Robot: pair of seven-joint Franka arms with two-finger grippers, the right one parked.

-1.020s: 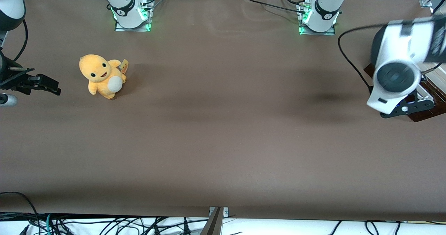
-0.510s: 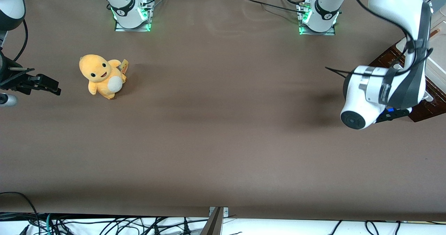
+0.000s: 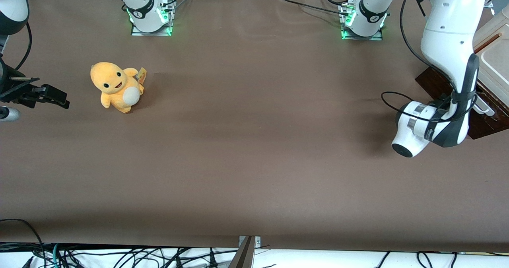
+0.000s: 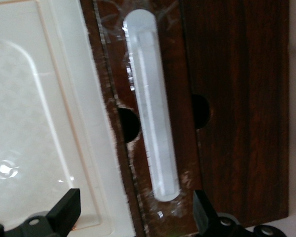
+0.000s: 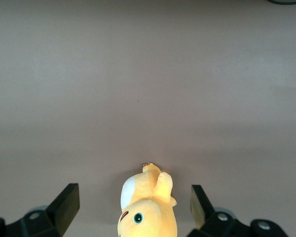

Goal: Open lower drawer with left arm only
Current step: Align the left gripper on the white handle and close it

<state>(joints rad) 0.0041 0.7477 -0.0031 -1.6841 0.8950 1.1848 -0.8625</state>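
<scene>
Lower drawer (image 4: 237,98) handle (image 4: 152,106) – open claw (image 4: 133,215) straddles it – no writing legible

White handle (image 4: 152,106), dark brown drawer front (image 4: 237,98)

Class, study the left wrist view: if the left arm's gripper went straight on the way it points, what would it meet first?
Probably the white bar handle on the lower drawer: the open gripper straddles it, though depth is unclear.
</scene>
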